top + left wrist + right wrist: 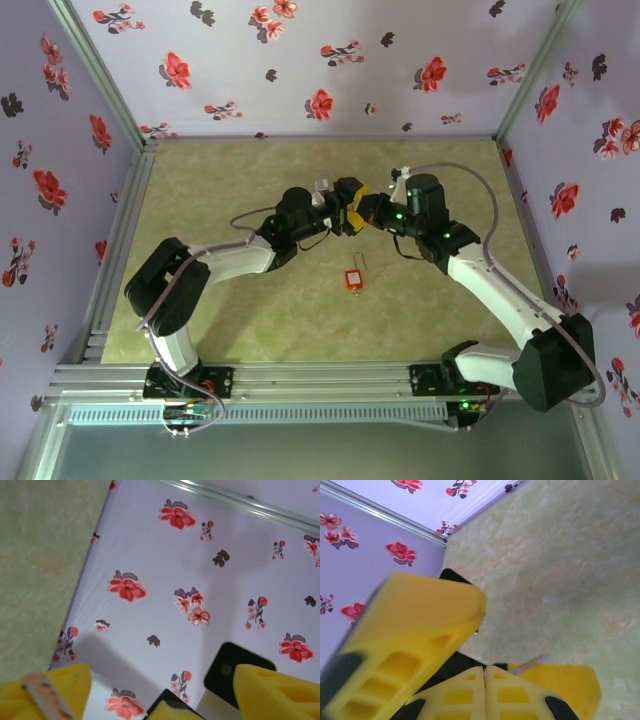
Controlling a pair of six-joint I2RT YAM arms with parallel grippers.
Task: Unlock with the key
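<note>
Padlock (353,278) lying unused on worktop (300,322) at 6 o'clock from left hand (161,696), spread wide to frame right hand (485,679), pinched shut, seemingly for a hand-over.

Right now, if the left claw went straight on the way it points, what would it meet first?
Probably the right claw, shut, just ahead of the left claw; depth is unclear.

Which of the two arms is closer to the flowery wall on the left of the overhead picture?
Left. The left arm has its elbow close beside the left wall; the right arm stands across the table, beside the right wall.
</note>
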